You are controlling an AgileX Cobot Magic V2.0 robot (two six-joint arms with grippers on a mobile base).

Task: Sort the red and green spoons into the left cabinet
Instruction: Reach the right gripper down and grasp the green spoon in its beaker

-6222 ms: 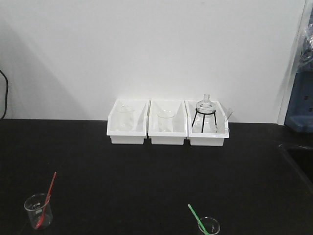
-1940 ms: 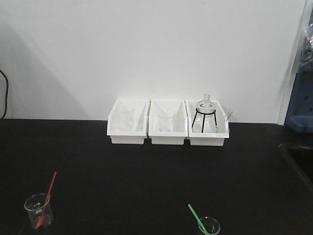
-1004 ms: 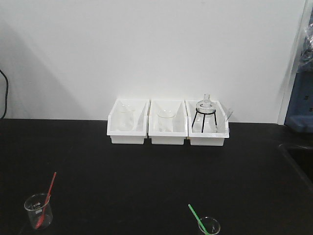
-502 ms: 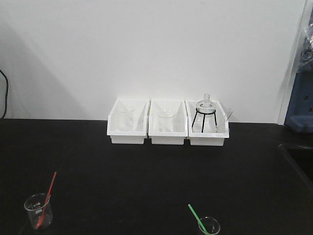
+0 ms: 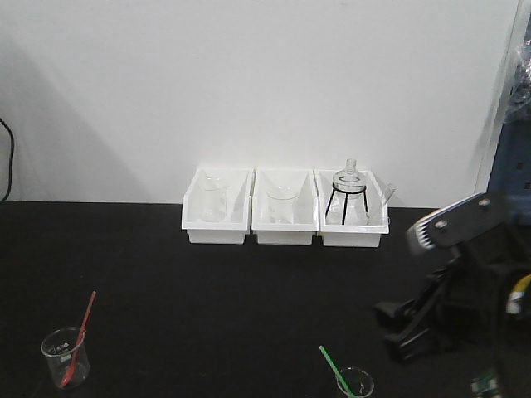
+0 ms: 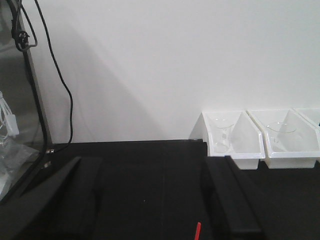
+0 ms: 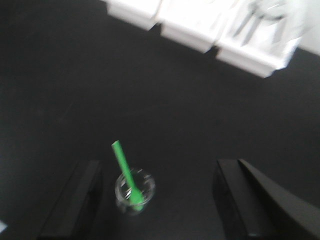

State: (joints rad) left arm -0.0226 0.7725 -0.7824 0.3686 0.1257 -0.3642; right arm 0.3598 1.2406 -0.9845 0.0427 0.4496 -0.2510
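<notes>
While the red spoon (image 5: 80,332) leans in a small glass beaker (image 5: 65,358) at the near left of the black desk (image 5: 249,290), the green spoon (image 5: 331,363) leans in a second beaker (image 5: 355,383) at the near edge, right of centre. The 2 spoons are well apart. The red handle tilts up to the right and the green handle up to the left. Faint white print on the red spoon's beaker is too small to read.

The right gripper (image 7: 159,167) hangs over the desk with its 2 black fingers spread wide, holding nothing. In the right wrist view the green spoon's beaker lies between them. In the front view the right arm (image 5: 469,274) fills the right side, clear of the green spoon. The left gripper (image 6: 150,165) is likewise spread and empty, and only the red spoon's tip shows at the bottom edge of its view.

At the back of the desk 3 white bins (image 5: 284,225) stand side by side against the wall. The left and middle bins each hold a clear beaker. The right bin holds a round flask (image 5: 348,181) on a black tripod (image 5: 344,207). In the left wrist view a grey metal upright (image 6: 35,100) and a black cable (image 6: 62,85) stand at the far left.
</notes>
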